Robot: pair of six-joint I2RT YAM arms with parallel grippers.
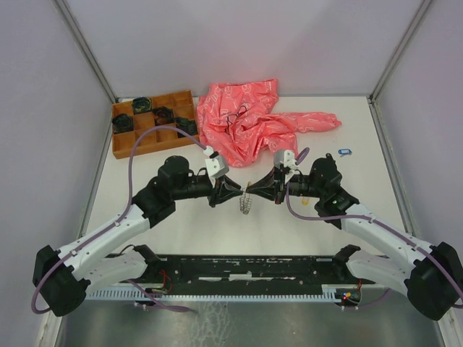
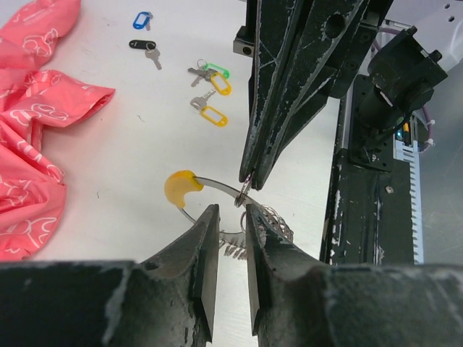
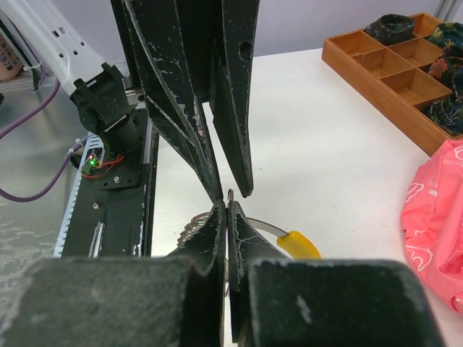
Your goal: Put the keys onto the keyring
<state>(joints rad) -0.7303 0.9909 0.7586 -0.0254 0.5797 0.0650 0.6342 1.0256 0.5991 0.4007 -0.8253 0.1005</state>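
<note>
The keyring [image 2: 189, 183], a silvery loop with a yellow segment, hangs between my two grippers at the table's middle [image 1: 247, 204]; coiled wire dangles from it. My right gripper [image 2: 249, 182] is shut on a small metal ring on the keyring's band [image 3: 228, 195]. My left gripper [image 2: 231, 211] is open, its fingertips either side of the band just below the right gripper's tips. Loose keys lie on the table: blue tag [image 2: 142, 19], black tag [image 2: 142, 45], green tag [image 2: 215, 71], and two yellow tags [image 2: 214, 116].
A crumpled pink cloth [image 1: 253, 119] lies at the back middle. A wooden compartment tray [image 1: 153, 121] with dark coiled bundles stands at the back left. A blue-tagged key [image 1: 344, 152] lies at the right. The arms' base rail [image 1: 246, 267] runs along the near edge.
</note>
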